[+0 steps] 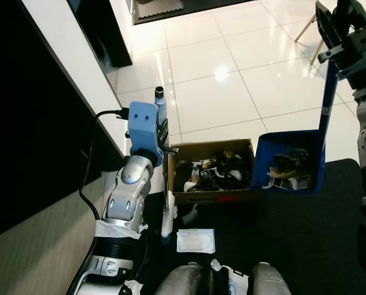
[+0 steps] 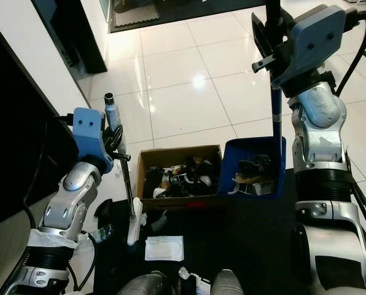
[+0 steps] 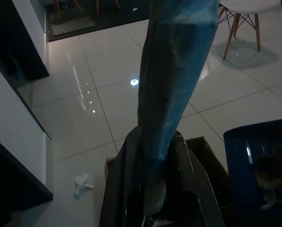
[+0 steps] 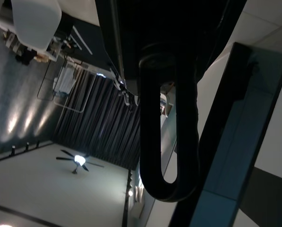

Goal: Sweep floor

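Note:
My left gripper (image 1: pixel 162 133) is shut on the upright handle of a broom (image 1: pixel 165 184). Its white head (image 1: pixel 166 225) rests on the dark mat beside an open cardboard box (image 1: pixel 184 196) full of rubbish. In the left wrist view the bluish handle (image 3: pixel 169 94) runs up between the black fingers (image 3: pixel 122 189). My right gripper (image 2: pixel 268 38) is raised high and shut on the long blue pole (image 2: pixel 275 104) of a blue dustpan (image 2: pixel 280 165). The dustpan stands to the right of the box, touching it, and holds debris. A black hanging loop (image 4: pixel 169 142) shows on the pole's end.
A white flat packet (image 1: pixel 195 241) lies on the dark mat (image 1: pixel 281 239) in front of my feet (image 1: pixel 186 279). A black-and-white cabinet (image 1: pixel 54 80) runs along my left. A crumpled tissue (image 3: pixel 82 183) lies on the glossy tiles (image 1: pixel 220 92). Chair legs (image 1: pixel 306 29) stand far right.

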